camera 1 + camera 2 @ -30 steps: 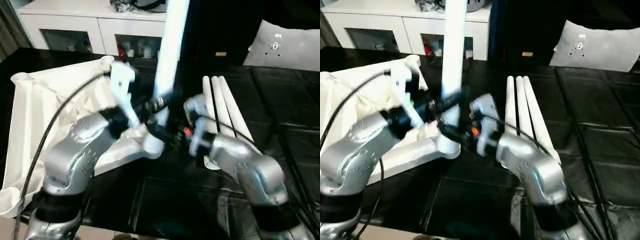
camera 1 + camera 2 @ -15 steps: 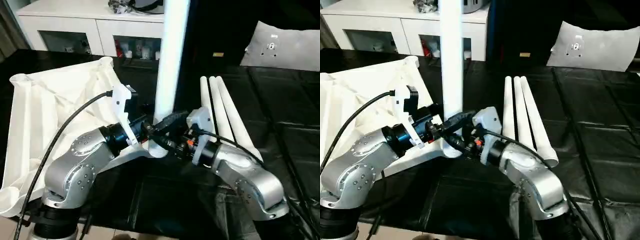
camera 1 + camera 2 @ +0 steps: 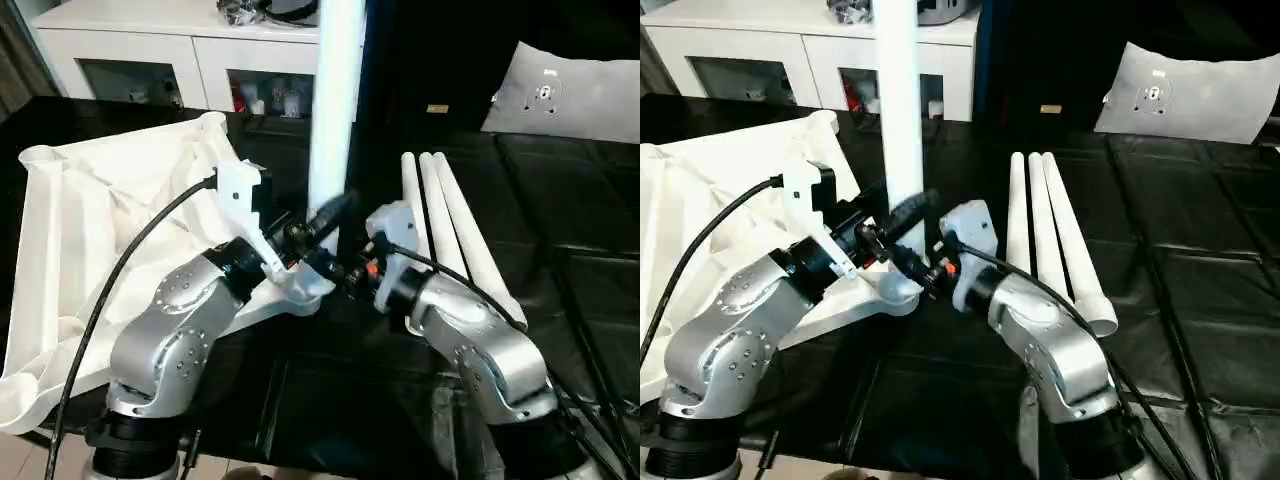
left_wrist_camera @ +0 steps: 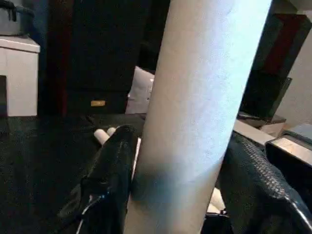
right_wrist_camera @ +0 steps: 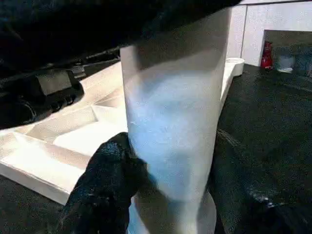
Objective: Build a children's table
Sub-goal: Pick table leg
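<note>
1. Left wrist view looks close along the upright leg (image 4: 195,117), with one black finger (image 4: 109,185) on each side of it, pressed to its sides; beyond lie the ends of the spare legs (image 4: 105,134) on the dark bench (image 4: 44,161).
2. Right wrist view shows the foot of that leg where it meets the table top (image 5: 73,131), whose ribbed underside faces up; the right gripper (image 5: 175,195) is clamped low on the leg, and the leg's seat in its corner socket is partly hidden behind the fingers.
3. The head views give the whole layout: the table top (image 3: 90,230) lies upside down on the left of the black bench (image 3: 560,230), the leg (image 3: 335,100) stands at its near right corner, and its upper end is cut off by the frame.
4. The left gripper (image 3: 318,222) grips the leg just above the right gripper (image 3: 340,272).
5. Three loose legs (image 3: 1045,225) lie side by side, right of the arms.
6. A white cabinet (image 3: 150,60) stands behind.
</note>
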Controlling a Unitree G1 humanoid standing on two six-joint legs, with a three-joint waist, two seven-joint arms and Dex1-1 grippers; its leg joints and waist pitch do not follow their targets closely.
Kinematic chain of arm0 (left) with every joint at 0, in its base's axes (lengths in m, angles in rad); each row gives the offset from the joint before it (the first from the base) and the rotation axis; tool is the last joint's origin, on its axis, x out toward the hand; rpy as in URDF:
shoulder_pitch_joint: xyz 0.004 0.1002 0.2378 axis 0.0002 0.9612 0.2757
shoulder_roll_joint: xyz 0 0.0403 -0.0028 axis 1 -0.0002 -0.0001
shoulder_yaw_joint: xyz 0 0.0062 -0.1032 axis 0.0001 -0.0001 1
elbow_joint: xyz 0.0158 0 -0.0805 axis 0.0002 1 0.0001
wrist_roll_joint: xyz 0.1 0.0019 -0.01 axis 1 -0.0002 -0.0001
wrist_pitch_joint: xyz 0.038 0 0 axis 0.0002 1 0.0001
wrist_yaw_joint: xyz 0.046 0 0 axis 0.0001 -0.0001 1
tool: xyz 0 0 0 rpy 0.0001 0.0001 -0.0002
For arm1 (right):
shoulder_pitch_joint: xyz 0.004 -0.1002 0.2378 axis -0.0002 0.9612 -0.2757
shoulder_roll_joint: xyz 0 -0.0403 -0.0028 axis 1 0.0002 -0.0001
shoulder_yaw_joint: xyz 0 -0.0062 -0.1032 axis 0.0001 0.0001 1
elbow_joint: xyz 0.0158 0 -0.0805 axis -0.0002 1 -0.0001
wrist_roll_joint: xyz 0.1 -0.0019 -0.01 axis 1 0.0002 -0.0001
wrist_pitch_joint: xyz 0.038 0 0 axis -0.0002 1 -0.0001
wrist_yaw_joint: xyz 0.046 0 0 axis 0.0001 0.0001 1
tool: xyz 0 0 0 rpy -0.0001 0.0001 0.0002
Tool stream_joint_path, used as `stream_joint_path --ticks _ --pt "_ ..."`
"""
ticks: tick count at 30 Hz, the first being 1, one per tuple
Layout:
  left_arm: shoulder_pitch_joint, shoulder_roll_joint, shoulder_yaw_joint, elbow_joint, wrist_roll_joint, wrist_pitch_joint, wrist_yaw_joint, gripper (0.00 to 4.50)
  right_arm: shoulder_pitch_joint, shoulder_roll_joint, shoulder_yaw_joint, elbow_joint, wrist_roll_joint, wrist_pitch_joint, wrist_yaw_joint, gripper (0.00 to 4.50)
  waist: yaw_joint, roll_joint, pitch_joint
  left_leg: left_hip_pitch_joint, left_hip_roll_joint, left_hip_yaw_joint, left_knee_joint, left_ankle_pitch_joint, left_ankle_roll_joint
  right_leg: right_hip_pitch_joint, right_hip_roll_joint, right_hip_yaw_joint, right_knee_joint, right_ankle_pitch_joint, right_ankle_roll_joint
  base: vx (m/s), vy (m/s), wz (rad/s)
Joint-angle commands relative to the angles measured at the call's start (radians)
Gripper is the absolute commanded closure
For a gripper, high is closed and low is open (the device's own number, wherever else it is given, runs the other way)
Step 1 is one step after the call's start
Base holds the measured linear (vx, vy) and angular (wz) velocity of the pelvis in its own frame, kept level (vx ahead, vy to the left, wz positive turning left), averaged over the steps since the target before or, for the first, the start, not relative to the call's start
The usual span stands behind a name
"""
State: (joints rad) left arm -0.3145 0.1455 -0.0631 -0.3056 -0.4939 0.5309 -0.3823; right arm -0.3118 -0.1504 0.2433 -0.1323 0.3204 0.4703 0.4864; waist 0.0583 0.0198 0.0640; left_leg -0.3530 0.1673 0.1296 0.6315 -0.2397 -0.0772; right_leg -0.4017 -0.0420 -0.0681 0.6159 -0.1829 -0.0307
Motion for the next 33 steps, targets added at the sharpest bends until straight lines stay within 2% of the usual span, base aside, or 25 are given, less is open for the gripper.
stream_joint_path --ticks 1,2,3,4,6,8,9,11,13,15,16,17,18,19,20,22,23,24,29,30,33 --pt "-0.007 -0.004 0.005 0.026 0.025 -0.004 0.031 2.26 -0.016 0.005 -0.015 -0.001 -0.001 -0.022 -0.002 2.59 -0.001 -0.008 -0.065 -0.015 0.044 -0.001 -0.078 -0.035 0.018 0.063 -0.087 0.06 -0.078 -0.264 -0.11 0.0 0.0 0.0" --pt "-0.016 -0.01 0.012 0.034 0.03 -0.002 0.045 2.26 -0.017 0.005 -0.016 -0.004 0.0 -0.018 -0.003 2.59 -0.001 -0.003 -0.066 -0.015 0.043 -0.002 -0.078 -0.035 0.017 0.064 -0.087 0.06 -0.078 -0.261 -0.11 0.0 0.0 0.0" --pt "-0.024 -0.015 0.018 0.042 0.034 -0.001 0.056 2.51 -0.019 0.006 -0.016 -0.005 0.002 -0.015 -0.005 2.59 -0.001 -0.005 -0.065 -0.014 0.042 -0.001 -0.077 -0.038 0.016 0.063 -0.087 0.06 -0.081 -0.265 -0.109 0.0 0.0 0.0" --pt "-0.03 -0.016 0.021 0.047 0.04 -0.003 0.067 2.51 -0.021 0.007 -0.019 -0.008 0.004 -0.009 -0.01 2.59 0.0 -0.002 -0.066 -0.014 0.043 -0.001 -0.077 -0.038 0.015 0.063 -0.088 0.06 -0.079 -0.263 -0.112 0.0 0.0 0.0" --pt "-0.047 -0.014 0.028 0.058 0.046 -0.003 0.077 2.55 -0.027 0.011 -0.028 -0.01 0.002 0.003 -0.026 2.59 -0.001 -0.005 -0.067 -0.015 0.042 -0.002 -0.077 -0.029 0.016 0.064 -0.085 0.059 -0.078 -0.242 -0.114 0.0 0.0 0.0" --pt "-0.063 -0.004 0.036 0.066 0.043 0.008 0.073 2.59 -0.03 0.01 -0.037 -0.012 0.007 0.014 -0.027 2.59 -0.001 -0.003 -0.068 -0.014 0.042 -0.002 -0.077 -0.03 0.014 0.065 -0.086 0.059 -0.076 -0.236 -0.118 0.0 0.0 0.0" --pt "-0.073 0.001 0.041 0.07 0.041 0.018 0.075 2.62 -0.033 0.006 -0.041 -0.014 0.011 0.019 -0.018 2.24 -0.001 -0.006 -0.068 -0.014 0.043 -0.003 -0.077 -0.027 0.014 0.066 -0.087 0.059 -0.074 -0.228 -0.122 0.0 0.0 0.0" --pt "-0.082 0.003 0.049 0.077 0.041 0.023 0.08 2.62 -0.035 0.005 -0.045 -0.015 0.014 0.023 -0.016 1.89 -0.001 -0.004 -0.068 -0.014 0.043 -0.002 -0.076 -0.022 0.016 0.065 -0.087 0.06 -0.073 -0.22 -0.127 0.0 0.0 0.0" --pt "-0.116 0.011 0.076 0.095 0.026 0.039 0.078 2.62 -0.046 -0.005 -0.06 -0.029 0.042 0.045 0.006 1.83 -0.003 -0.006 -0.068 -0.014 0.038 -0.001 -0.075 -0.024 0.019 0.069 -0.084 0.058 -0.074 -0.22 -0.125 0.0 0.0 0.0" --pt "-0.135 0.01 0.096 0.105 0.011 0.052 0.088 2.62 -0.053 -0.012 -0.077 -0.04 0.07 0.071 0.018 1.55 -0.004 -0.006 -0.068 -0.016 0.039 -0.002 -0.075 -0.021 0.019 0.07 -0.086 0.058 -0.073 -0.224 -0.121 0.0 0.0 0.0" --pt "-0.135 0.01 0.096 0.105 0.011 0.052 0.088 2.62 -0.053 -0.012 -0.077 -0.04 0.07 0.071 0.018 1.55 -0.003 -0.011 -0.068 -0.013 0.039 -0.001 -0.075 -0.017 0.023 0.068 -0.085 0.059 -0.074 -0.228 -0.12 0.0 0.0 0.0" --pt "-0.149 0.013 0.113 0.116 0.002 0.068 0.101 2.62 -0.059 -0.02 -0.101 -0.053 0.115 0.109 0.034 1.37 -0.002 -0.009 -0.069 -0.014 0.04 0.0 -0.074 -0.014 0.026 0.067 -0.086 0.058 -0.075 -0.232 -0.123 0.0 0.0 0.0" --pt "-0.151 0.014 0.114 0.117 0.0 0.069 0.1 2.62 -0.06 -0.021 -0.106 -0.054 0.121 0.115 0.035 1.29 0.0 -0.008 -0.07 -0.013 0.042 -0.002 -0.074 -0.006 0.029 0.067 -0.086 0.058 -0.072 -0.221 -0.128 0.0 0.0 0.0" --pt "-0.171 0.024 0.136 0.128 -0.029 0.087 0.089 2.62 -0.081 -0.041 -0.163 -0.067 0.192 0.176 0.056 1.15 0.002 -0.006 -0.07 -0.012 0.04 -0.003 -0.074 -0.004 0.033 0.067 -0.085 0.057 -0.072 -0.217 -0.129 0.0 0.0 0.0" --pt "-0.18 0.028 0.146 0.13 -0.054 0.1 0.073 2.62 -0.094 -0.056 -0.189 -0.073 0.225 0.204 0.07 1.05 0.001 -0.006 -0.07 -0.011 0.04 -0.001 -0.073 -0.007 0.033 0.066 -0.084 0.058 -0.072 -0.218 -0.132 0.0 0.0 0.0" --pt "-0.19 0.039 0.15 0.13 -0.083 0.12 0.043 2.62 -0.117 -0.079 -0.225 -0.076 0.273 0.25 0.091 0.96 0.005 -0.008 -0.071 -0.011 0.041 -0.003 -0.073 0.002 0.032 0.067 -0.085 0.056 -0.07 -0.21 -0.139 0.0 0.0 0.0" --pt "-0.194 0.043 0.149 0.13 -0.089 0.128 0.035 2.62 -0.125 -0.087 -0.236 -0.077 0.292 0.268 0.098 0.96 0.008 -0.002 -0.072 -0.01 0.041 -0.003 -0.072 0.01 0.033 0.066 -0.085 0.056 -0.068 -0.203 -0.141 0.0 0.0 0.0" --pt "-0.197 0.047 0.149 0.131 -0.102 0.14 0.021 2.62 -0.134 -0.098 -0.245 -0.077 0.312 0.288 0.109 0.79 0.007 -0.006 -0.072 -0.011 0.039 0.0 -0.071 0.011 0.037 0.067 -0.085 0.057 -0.069 -0.2 -0.142 0.0 0.0 0.0" --pt "-0.21 0.059 0.148 0.131 -0.13 0.184 -0.023 2.62 -0.156 -0.142 -0.25 -0.072 0.336 0.336 0.147 0.77 0.01 -0.007 -0.074 -0.014 0.039 0.001 -0.069 0.033 0.041 0.068 -0.086 0.055 -0.071 -0.199 -0.149 0.0 0.0 0.0" --pt "-0.219 0.071 0.149 0.126 -0.158 0.217 -0.043 2.62 -0.171 -0.172 -0.25 -0.067 0.347 0.376 0.162 0.77 0.012 -0.005 -0.074 -0.012 0.038 0.0 -0.069 0.032 0.036 0.069 -0.085 0.054 -0.069 -0.205 -0.152 0.0 0.0 0.0" --pt "-0.237 0.053 0.181 0.118 -0.249 0.278 -0.032 2.62 -0.181 -0.193 -0.243 -0.066 0.359 0.412 0.169 0.77 0.012 -0.009 -0.072 -0.014 0.036 0.003 -0.068 0.022 0.031 0.069 -0.086 0.054 -0.072 -0.226 -0.155 0.0 0.0 0.0"
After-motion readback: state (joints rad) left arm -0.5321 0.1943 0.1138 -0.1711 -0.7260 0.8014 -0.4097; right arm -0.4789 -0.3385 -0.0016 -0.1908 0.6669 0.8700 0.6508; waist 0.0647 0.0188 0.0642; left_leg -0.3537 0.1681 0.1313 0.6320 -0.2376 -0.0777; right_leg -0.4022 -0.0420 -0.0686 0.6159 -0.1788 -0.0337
